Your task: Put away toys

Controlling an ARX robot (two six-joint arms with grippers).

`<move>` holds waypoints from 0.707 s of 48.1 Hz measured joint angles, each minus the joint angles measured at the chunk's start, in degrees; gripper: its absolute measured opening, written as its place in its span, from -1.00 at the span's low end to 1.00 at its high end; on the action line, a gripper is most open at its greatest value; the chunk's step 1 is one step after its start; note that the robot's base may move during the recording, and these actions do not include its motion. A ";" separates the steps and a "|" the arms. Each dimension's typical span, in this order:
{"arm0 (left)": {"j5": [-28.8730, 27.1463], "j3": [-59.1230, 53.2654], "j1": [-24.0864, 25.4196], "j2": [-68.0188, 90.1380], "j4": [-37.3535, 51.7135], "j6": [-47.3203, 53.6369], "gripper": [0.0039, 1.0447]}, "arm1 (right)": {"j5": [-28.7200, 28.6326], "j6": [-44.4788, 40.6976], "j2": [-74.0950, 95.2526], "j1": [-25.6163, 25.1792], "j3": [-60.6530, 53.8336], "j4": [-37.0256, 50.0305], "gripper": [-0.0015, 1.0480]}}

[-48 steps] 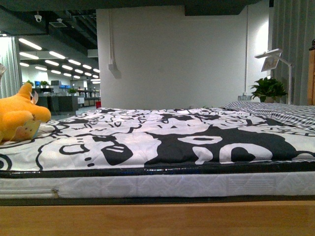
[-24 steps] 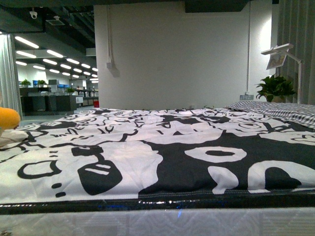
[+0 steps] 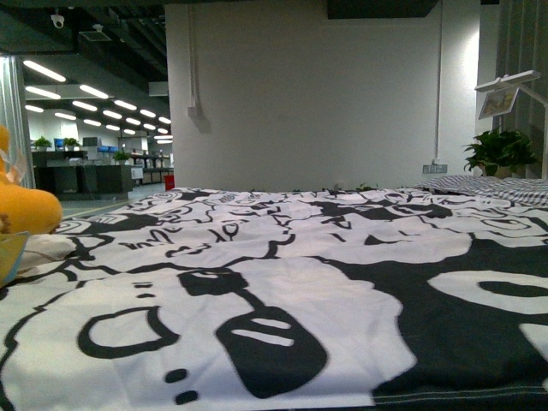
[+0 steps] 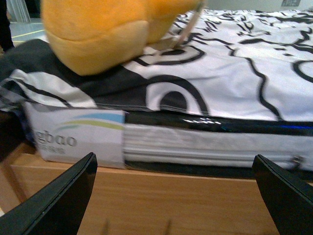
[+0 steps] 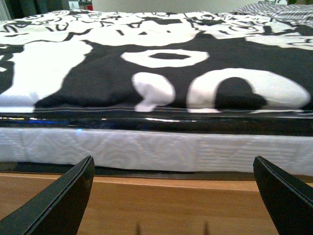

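One toy to stow and, by the look of it, nothing's done yet. The orange plush (image 4: 110, 29) sits on the black-and-white bedcover (image 3: 282, 282) near the bed's left edge, just above your left gripper (image 4: 172, 156). That one and the right gripper (image 5: 172, 158) both gape wide, empty. Grabbing and stowing are all yours to do.

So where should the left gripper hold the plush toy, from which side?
Probably the rounded end of the plush toy nearest the mattress edge, approached from that edge: it bulges toward the open left gripper and looks soft enough to pinch.
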 joint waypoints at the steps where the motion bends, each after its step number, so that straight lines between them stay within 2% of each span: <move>1: -0.15 0.00 -0.02 0.00 0.00 0.00 0.89 | 0.02 0.02 0.00 0.02 0.00 0.02 0.87; 34: -0.20 0.00 -0.02 -0.17 -0.11 0.02 0.89 | -0.39 -0.02 0.04 -0.04 0.00 0.02 0.87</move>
